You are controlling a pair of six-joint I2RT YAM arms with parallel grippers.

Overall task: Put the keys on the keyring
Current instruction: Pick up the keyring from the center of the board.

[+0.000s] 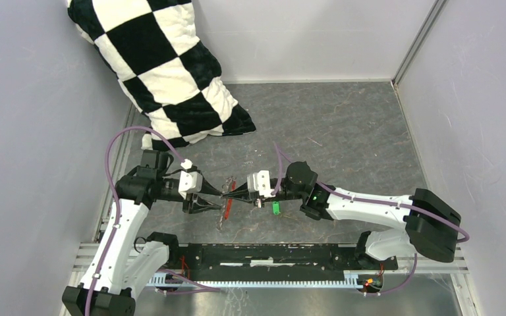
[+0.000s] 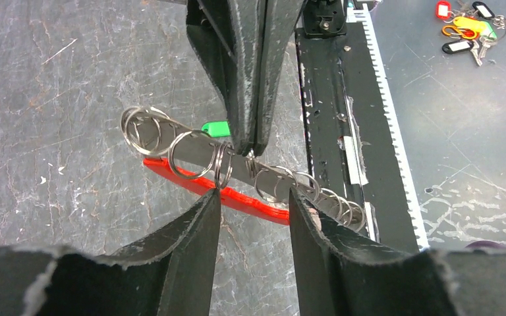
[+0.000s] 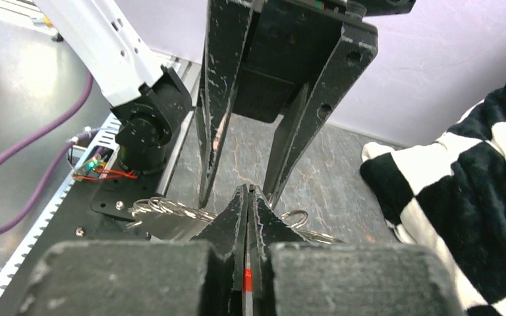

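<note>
One keyring [image 2: 201, 150] is the centre of everything here: a flat silvery strip with a whole row of split rings along it, plus a long red tag [image 2: 171, 172] running just under it. It's between the two arms, near the front of the desk [image 1: 342, 131]. The green-headed key [image 2: 215, 128] lies on the desk below the right pincer [image 2: 250, 146], away from the strip. It's not threaded on a ring.

That right pincer is clamped fully together, its tips pinching the keyring about midway along the strip. The left pincer [image 2: 253, 197] comes in from the opposite side with its fingers roughly half apart, one on each side of the right pincer's tip, straddling the strip and tag. Honestly can't tell if they touch it.

Further out, a black rail [image 2: 333, 131] runs along the near edge and a bunch of coloured key tags [image 2: 468, 29] lies past it. A black-and-white checkered pillow [image 1: 171, 66] leans in the far left corner.
</note>
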